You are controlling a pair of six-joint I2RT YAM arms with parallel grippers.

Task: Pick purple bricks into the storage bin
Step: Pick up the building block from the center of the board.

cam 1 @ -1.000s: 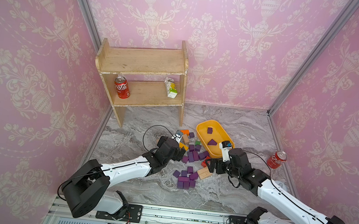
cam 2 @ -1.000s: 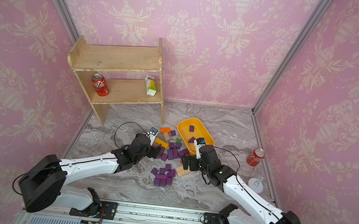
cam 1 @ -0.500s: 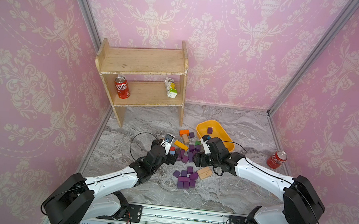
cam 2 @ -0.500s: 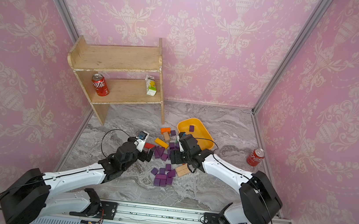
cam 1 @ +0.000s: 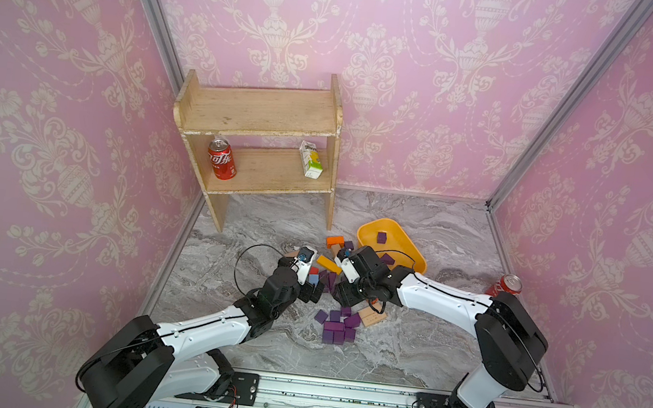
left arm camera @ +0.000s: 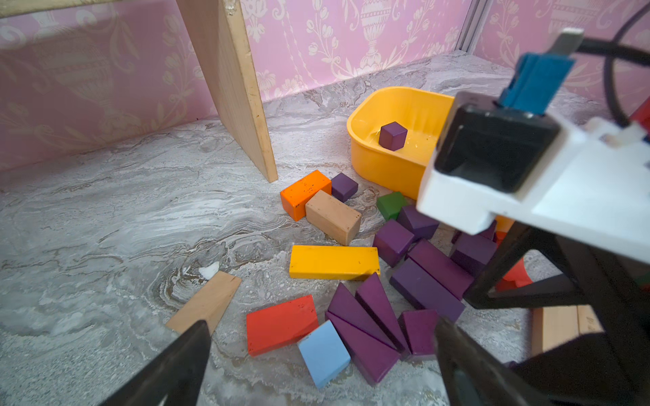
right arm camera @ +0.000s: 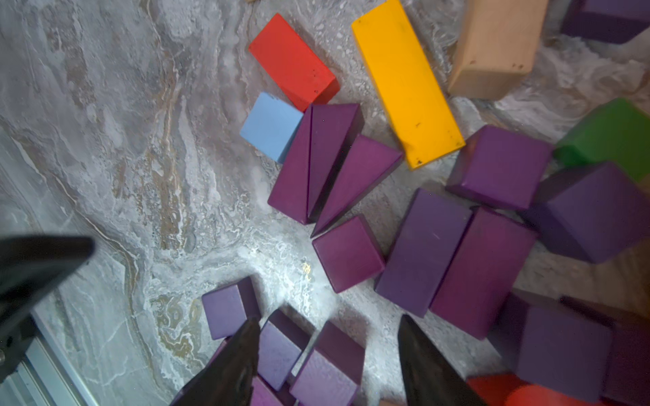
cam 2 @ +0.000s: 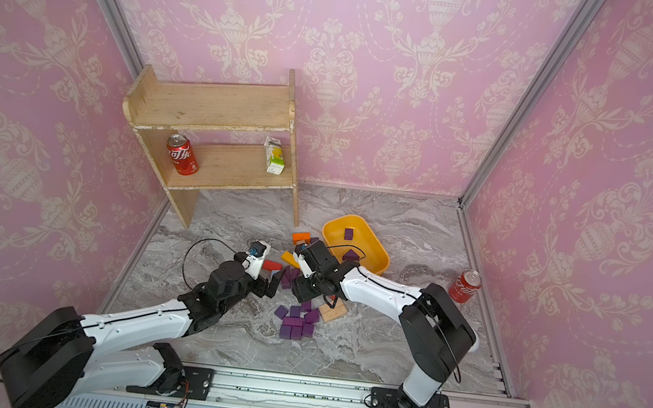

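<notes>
Barely begun: only two small dark purple wooden bricks inside shallow yellow-orange plastic storage bin; most remaining in clusters on grey marble table just beside it. Left fingers spread wide, empty; right fingers partly parted above bricks, gripping nothing.

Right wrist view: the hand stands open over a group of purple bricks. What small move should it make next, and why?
Probably lower the right hand a little and close it on the purple brick that lies below its fingers. The fingers stand apart above that brick, neither side yet touching, and the storage bin shows only two bricks.
</notes>
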